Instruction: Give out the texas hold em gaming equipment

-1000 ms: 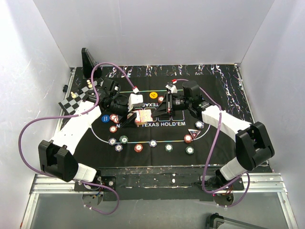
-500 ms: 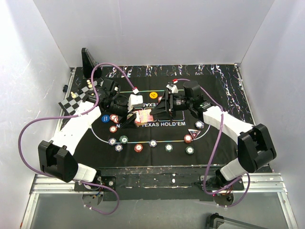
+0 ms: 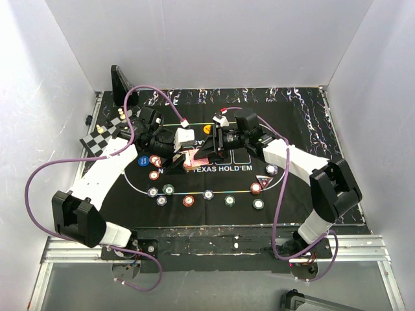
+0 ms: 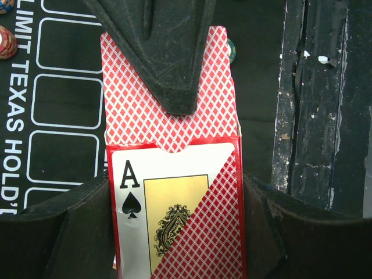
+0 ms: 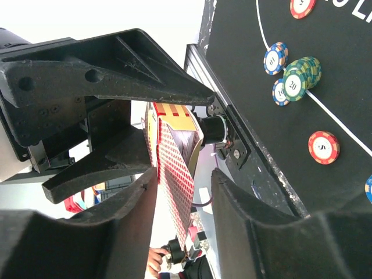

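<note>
Saw a black Texas Hold'em mat [image 3: 305, 129] filling the middle of the top view. Found the left arm [image 3: 104, 172] reaching in from the lower left and the right arm [image 3: 292, 162] from the lower right, meeting just above the mat's centre. Spotted a small black-and-white chessboard [image 3: 104, 136] with pieces at the mat's upper left edge. Found the left gripper [image 3: 176, 161] clenched on a card box [image 4: 174, 221], pinched at both sides, with an ace of spades printed on its face, held above the mat near the centre of the frame. Found the right gripper [image 5: 183, 180] released, fingers spread to either side of the red-patterned lid flap standing out from the box's open end. Saw one finger [image 4: 168, 52] lying across the flap in the left wrist view, and a clear gap beside the flap in the right wrist view. Noted poker chips [image 3: 208, 194] in a curved row along the lower white line of the mat, with a few more under the left arm, left of the box. Saw an orange button [image 3: 207, 129] just above the grippers and a dark triangular marker [image 3: 263, 179] right of centre, beside two chips.
</note>
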